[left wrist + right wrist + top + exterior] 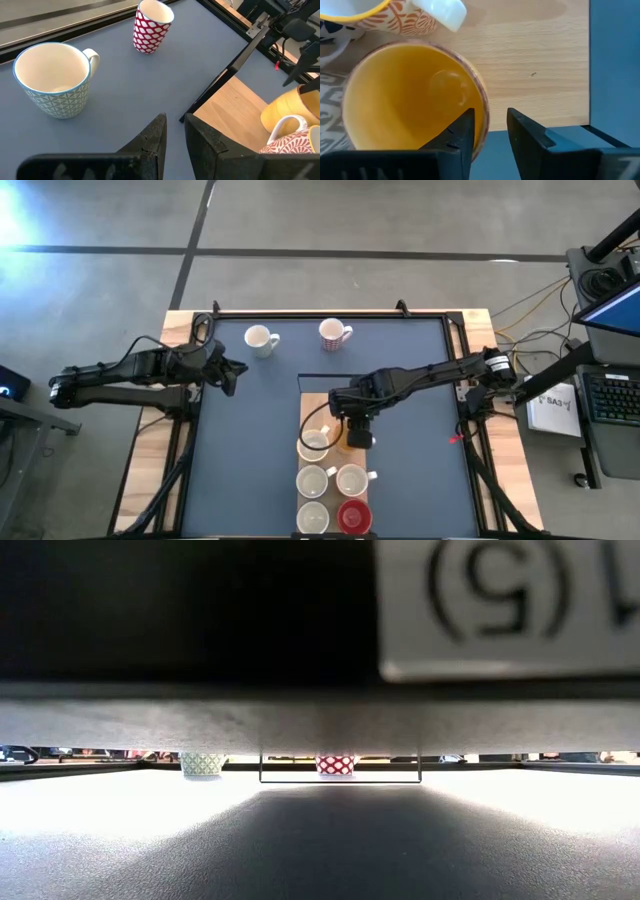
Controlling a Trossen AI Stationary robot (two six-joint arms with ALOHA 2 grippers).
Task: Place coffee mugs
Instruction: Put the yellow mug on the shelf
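Note:
A yellow-orange mug [410,100] stands near the far end of a wooden board [320,402], under my right gripper [356,432], which is closing on its rim. Several more mugs fill the board's near end: white ones [313,478] and a red one [354,517]. Two mugs rest on their bases on the blue mat near the far edge: a green-patterned one [260,338] [52,82] and a red-patterned one [335,333] [150,27]. My left gripper [232,373] [175,131] hovers at the mat's left side, holding nothing, with only a slit between its fingers. My right gripper does not yet hold the yellow-orange mug by its rim [484,117]. One finger [460,135] is inside the cup and the other [525,132] is outside its wall. The fingers come from above, pointing down. The mug's mouth faces up; whether its base touches the board cannot be seen.
A mug with orange leaf pattern and white handle [405,15] stands close beside the yellow-orange mug. The blue mat [250,440] is bare to the left of the board. A dark frame [330,313] borders the mat. A dark thing close to the camera blocks most of the low view.

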